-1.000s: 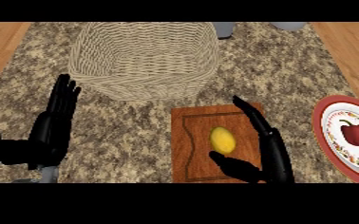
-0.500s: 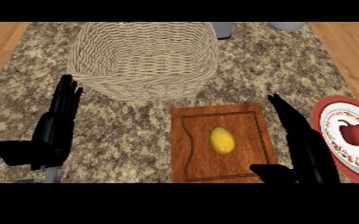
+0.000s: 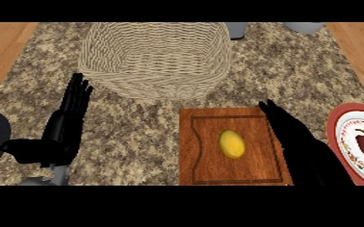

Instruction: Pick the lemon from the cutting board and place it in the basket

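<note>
A yellow lemon (image 3: 232,143) lies near the middle of the brown wooden cutting board (image 3: 206,168) at the lower centre. My right hand (image 3: 302,144) is just to the lemon's right, over the board's right edge, fingers straight and pointing away, not touching the lemon. Behind the board stands the woven wicker basket (image 3: 107,72), with nothing inside it. My left hand (image 3: 64,125) rests open at the left, fingers up, well apart from the board but with its fingertips right by the basket's near left corner.
A red-rimmed plate (image 3: 340,132) with a red fruit on it shows at the right edge. Two grey containers (image 3: 237,30) (image 3: 304,27) stand at the back. The counter top is speckled stone, with wooden strips at both far sides.
My right hand has moved from beside the lemon out to the right over the board's edge, then back a little toward it. The lemon and my left hand have stayed put.
</note>
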